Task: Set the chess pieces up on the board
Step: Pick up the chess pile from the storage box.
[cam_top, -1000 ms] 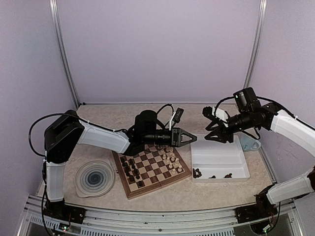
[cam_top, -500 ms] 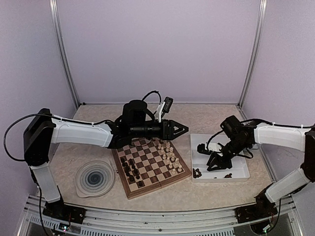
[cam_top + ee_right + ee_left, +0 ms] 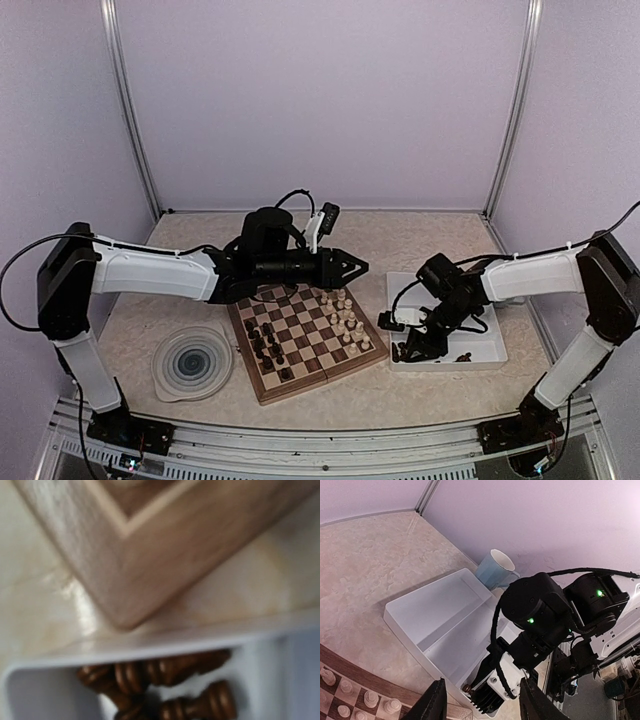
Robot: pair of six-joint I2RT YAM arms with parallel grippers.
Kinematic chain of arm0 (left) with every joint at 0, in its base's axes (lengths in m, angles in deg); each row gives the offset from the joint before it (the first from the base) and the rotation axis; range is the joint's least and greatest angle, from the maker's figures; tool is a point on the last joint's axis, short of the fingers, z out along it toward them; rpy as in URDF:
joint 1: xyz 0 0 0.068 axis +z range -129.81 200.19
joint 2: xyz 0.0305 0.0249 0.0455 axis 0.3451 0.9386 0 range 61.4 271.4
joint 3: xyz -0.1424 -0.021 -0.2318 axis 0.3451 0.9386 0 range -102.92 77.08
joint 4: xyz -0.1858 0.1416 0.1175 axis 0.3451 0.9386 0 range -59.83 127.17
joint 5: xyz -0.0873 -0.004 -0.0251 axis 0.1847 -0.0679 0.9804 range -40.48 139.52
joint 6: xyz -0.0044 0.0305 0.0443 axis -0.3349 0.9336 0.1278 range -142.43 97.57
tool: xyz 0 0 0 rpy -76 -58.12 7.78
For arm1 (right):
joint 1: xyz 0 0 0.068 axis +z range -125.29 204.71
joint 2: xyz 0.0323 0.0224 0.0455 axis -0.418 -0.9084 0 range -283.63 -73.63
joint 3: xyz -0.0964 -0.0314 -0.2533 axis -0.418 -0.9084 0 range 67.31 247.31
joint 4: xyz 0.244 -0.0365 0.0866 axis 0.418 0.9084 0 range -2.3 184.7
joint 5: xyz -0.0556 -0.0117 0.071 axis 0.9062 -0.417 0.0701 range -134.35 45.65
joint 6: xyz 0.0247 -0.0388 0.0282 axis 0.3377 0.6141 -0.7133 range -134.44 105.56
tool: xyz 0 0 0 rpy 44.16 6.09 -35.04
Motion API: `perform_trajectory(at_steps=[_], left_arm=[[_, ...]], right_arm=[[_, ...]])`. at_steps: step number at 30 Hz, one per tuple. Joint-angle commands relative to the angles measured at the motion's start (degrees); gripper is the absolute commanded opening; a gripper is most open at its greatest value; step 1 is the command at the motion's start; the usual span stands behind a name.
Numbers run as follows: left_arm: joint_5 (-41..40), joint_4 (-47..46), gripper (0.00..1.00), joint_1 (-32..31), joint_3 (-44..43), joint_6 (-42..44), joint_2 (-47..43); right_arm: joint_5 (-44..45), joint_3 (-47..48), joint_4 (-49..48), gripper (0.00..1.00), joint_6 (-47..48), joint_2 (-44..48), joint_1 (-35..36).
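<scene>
The square wooden chessboard [image 3: 322,373], checkered dark brown and light tan inside a pale wood border, lies skewed on the counter [image 3: 430,235], a marbled beige surface with a slight sheen. Tiny turned dark pieces [image 3: 262,345] stand along its left side and cream pieces [image 3: 346,318] cluster toward its right, rounded heads on ringed bases. A few loose pieces [image 3: 401,352] of the dark set lie tipped in a glossy brown heap in the near left corner of a smooth white rectangular tray [image 3: 495,342], which sits just beside the board's right corner with a strip of counter between them. The right tool [image 3: 408,345] is down in that corner over the heap; its ribbed black fingers are partly open, but I cannot tell whether a piece is gripped. The left tool [image 3: 360,266] hangs above the board's far right edge, pointing at the tray, its tapered black fingers [image 3: 436,705] parted and holding nothing. A pale blue mug [image 3: 492,570] stands at the tray's far end, and a round plate [image 3: 192,362] with a blue swirl rests left of the board.
</scene>
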State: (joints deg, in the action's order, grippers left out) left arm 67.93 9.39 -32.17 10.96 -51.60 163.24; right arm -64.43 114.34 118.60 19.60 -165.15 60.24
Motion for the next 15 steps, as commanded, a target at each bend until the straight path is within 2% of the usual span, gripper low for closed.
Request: perform_trajectory(at_steps=[1, 10, 15], left_arm=[[-1.20, 0.32, 0.50, 0.15, 0.52, 1.04, -1.83], [-1.88, 1.54, 0.50, -0.14, 1.18, 2.20, -2.14], [-2.07, 2.99, 0.50, -0.45, 1.09, 3.62, -2.59]], right_arm=[[8.15, -0.64, -3.70, 0.32, -2.92, -2.66, 1.76], [11.87, -2.00, -3.53, 0.20, -2.85, -1.55, 1.74], [12.30, -2.81, -1.87, 0.19, -1.70, 2.06, 1.41]])
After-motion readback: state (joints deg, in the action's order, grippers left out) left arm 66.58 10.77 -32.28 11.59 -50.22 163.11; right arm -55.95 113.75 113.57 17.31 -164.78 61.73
